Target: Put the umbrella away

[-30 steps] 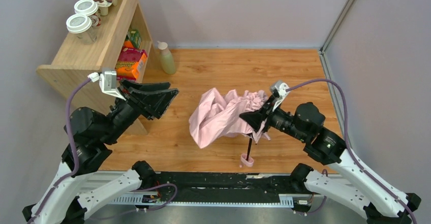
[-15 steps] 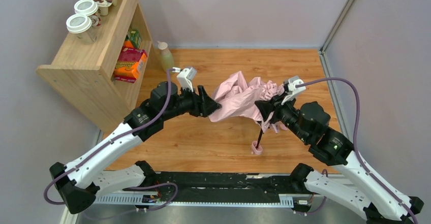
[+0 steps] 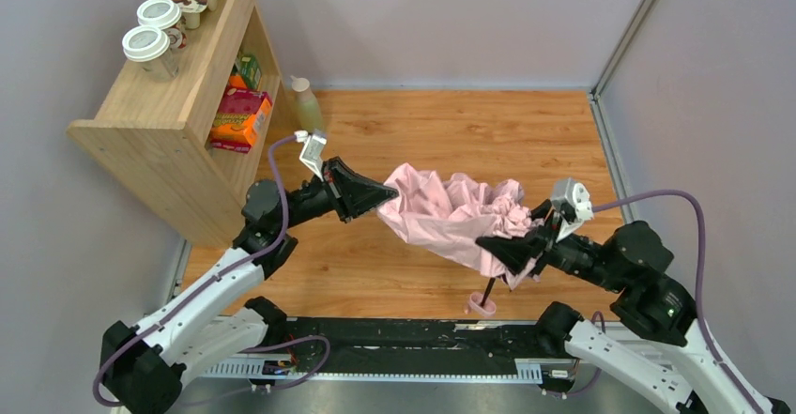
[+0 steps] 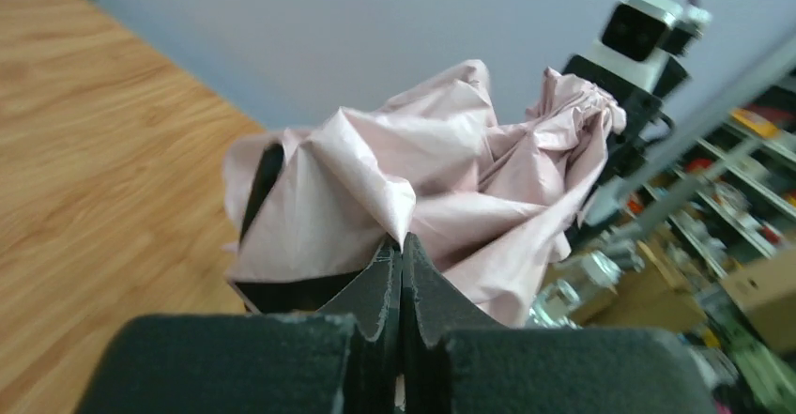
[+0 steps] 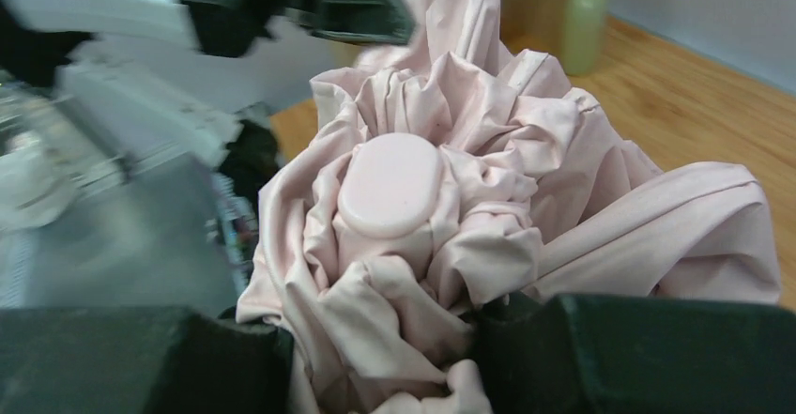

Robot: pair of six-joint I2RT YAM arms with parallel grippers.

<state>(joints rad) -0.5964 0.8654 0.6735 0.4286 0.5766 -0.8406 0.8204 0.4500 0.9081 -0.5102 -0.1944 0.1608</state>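
Note:
The umbrella [image 3: 451, 217] hangs above the wooden floor, its pale pink canopy crumpled and stretched between both grippers. My left gripper [image 3: 388, 191] is shut on a fold at the canopy's left edge; in the left wrist view the jaws [image 4: 402, 245] meet on a point of pink fabric. My right gripper [image 3: 514, 248] is shut on the bunched fabric near the canopy's top. The right wrist view shows folds filling the gap between the fingers [image 5: 404, 362], below the oval pink cap [image 5: 390, 184]. The black shaft [image 3: 488, 291] hangs down to the pink handle [image 3: 482, 306].
A wooden shelf unit [image 3: 178, 104] stands at the back left, with lidded cups [image 3: 150, 43] and a yoghurt pack on top and boxes [image 3: 239, 118] inside. A pale green bottle [image 3: 305, 106] stands beside it. Grey walls close the back and right.
My left arm swung from beside the shelf to the umbrella and closed on the canopy's edge. The right gripper carried the umbrella nearer and to the right, spreading the canopy between the two.

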